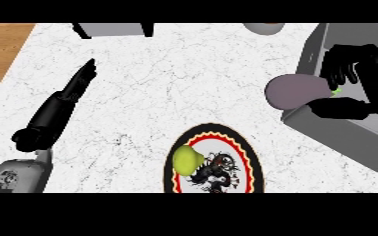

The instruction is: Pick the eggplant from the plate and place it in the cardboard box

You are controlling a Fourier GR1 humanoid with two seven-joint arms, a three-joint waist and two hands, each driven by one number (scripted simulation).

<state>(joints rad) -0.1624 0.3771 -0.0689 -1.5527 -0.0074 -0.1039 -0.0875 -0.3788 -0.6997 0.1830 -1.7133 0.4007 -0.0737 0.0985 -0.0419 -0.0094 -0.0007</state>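
Noting the eggplant point(295, 91) first: a dull mauve, rounded body, smooth, with a speck of green at the stem end. It is off the plate point(251, 152) and well up toward the right of the view, at the left rim of the cardboard box point(332, 132), which shows grey from here. The fat end juts out over the white marbled table point(162, 85); the stem end points into the box. I cannot tell whether it touches the box wall.

Right hand point(345, 67): sits over the box, clenched round the eggplant's stem end, with curled fingers above it in the view and the thumb point(341, 109) below it. The hand covers part of the stem end.

Left hand point(65, 105): at the left of the view, released and holding nothing. Its fingers are straight and close together, pointing up and to the right across the table. Its grey forearm point(23, 176) comes in at the lower left corner.

Plate: round, with a black rim, red and yellow bands and a dark figure in the middle, low in the centre of the view. A yellow-green fruit point(187, 160) lies on its left half.
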